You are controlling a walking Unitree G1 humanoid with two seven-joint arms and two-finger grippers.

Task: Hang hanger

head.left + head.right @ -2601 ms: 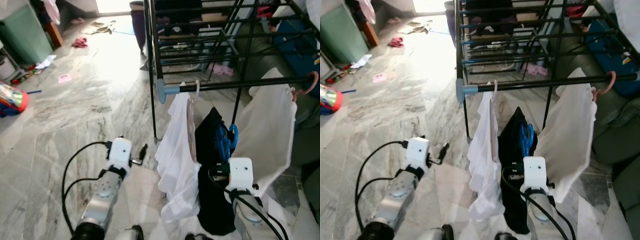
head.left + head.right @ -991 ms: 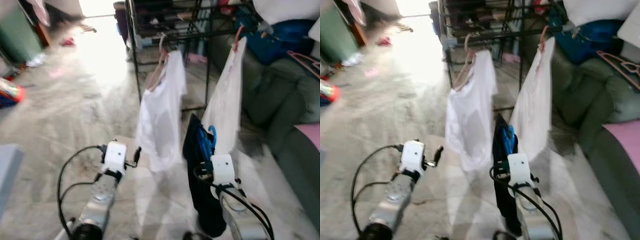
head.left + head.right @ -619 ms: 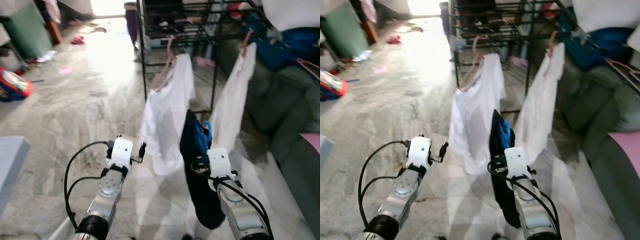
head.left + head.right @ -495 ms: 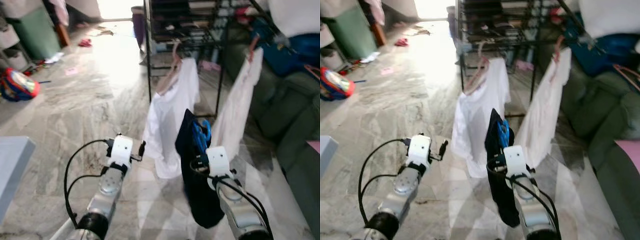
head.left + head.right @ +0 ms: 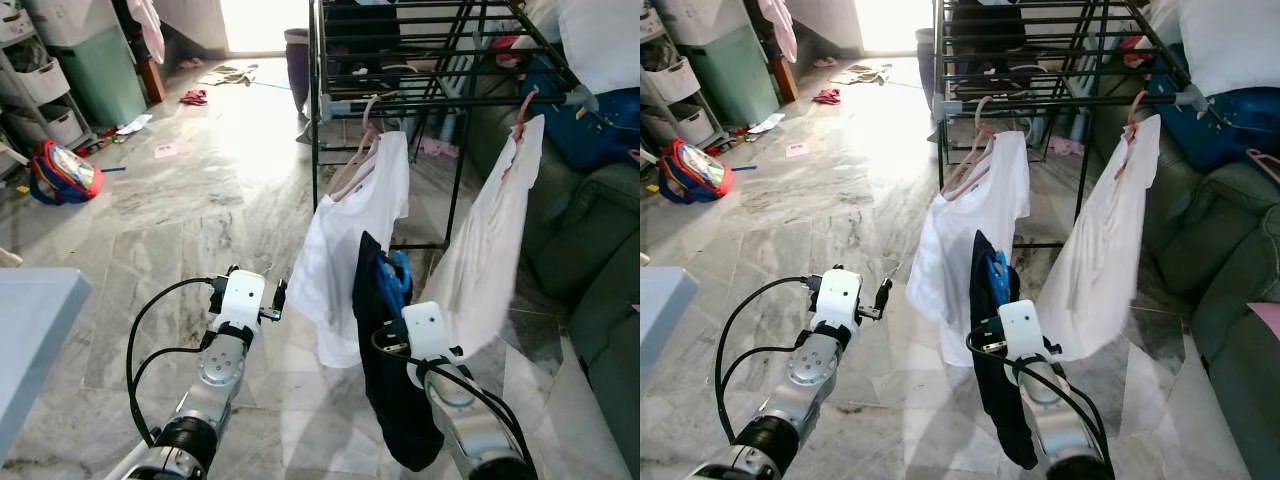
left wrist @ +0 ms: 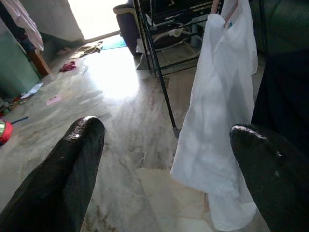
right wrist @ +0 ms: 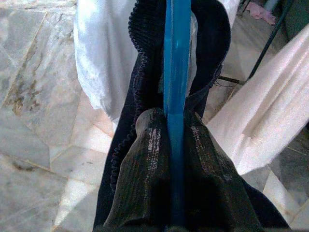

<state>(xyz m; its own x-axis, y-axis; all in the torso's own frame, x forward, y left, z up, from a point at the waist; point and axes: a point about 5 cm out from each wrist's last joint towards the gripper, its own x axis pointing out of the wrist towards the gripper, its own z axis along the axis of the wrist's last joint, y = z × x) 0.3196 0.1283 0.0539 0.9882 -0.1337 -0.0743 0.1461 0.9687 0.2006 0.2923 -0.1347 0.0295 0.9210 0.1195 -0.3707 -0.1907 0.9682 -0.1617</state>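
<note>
Now, with the right gripper [image 7: 175,145] clenched on the blue hanger [image 7: 175,72] and the left gripper [image 6: 166,145] released, lift its hook over the rail [image 5: 450,102] between the two shirts.

The floor [image 5: 180,230] is shiny stone. The hanger [image 7: 176,72] is smooth blue plastic inside dark ribbed cloth [image 7: 145,58].
</note>
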